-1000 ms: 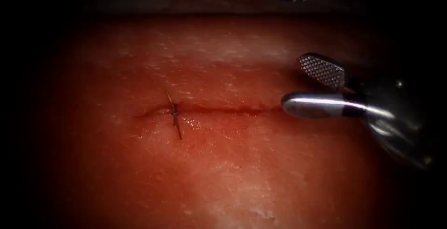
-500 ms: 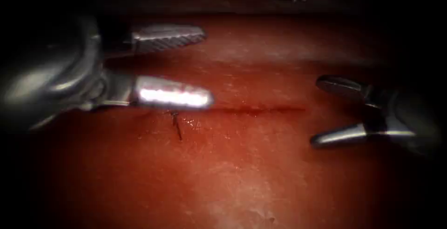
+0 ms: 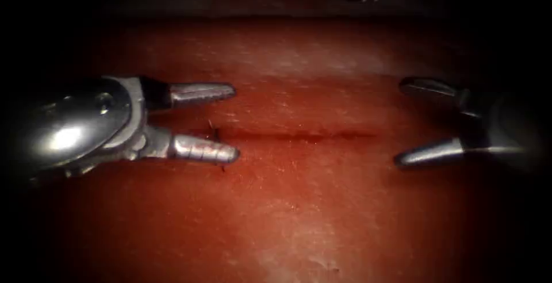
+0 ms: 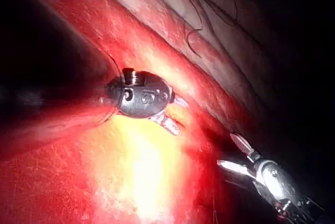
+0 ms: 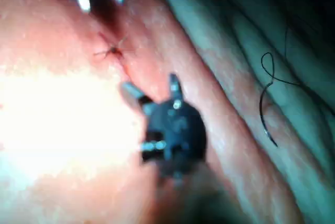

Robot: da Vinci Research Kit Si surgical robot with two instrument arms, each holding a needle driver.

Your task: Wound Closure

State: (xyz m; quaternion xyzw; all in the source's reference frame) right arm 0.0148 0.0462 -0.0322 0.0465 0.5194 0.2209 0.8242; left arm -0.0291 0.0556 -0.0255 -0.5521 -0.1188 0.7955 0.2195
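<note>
Endoscope: above and in front, close on the tissue (image 3: pixel 299 214), cut (image 3: pixel 299 136) running horizontally mid-frame. Left wrist cam: looks down its shaft at the left tool (image 4: pixel 172 113). Right wrist cam: same along its own shaft, right tool (image 5: pixel 153 91). All three share the cut and both tools.

Light markings, like the letters "SI", show on the left tool's dark body in these pictures.
</note>
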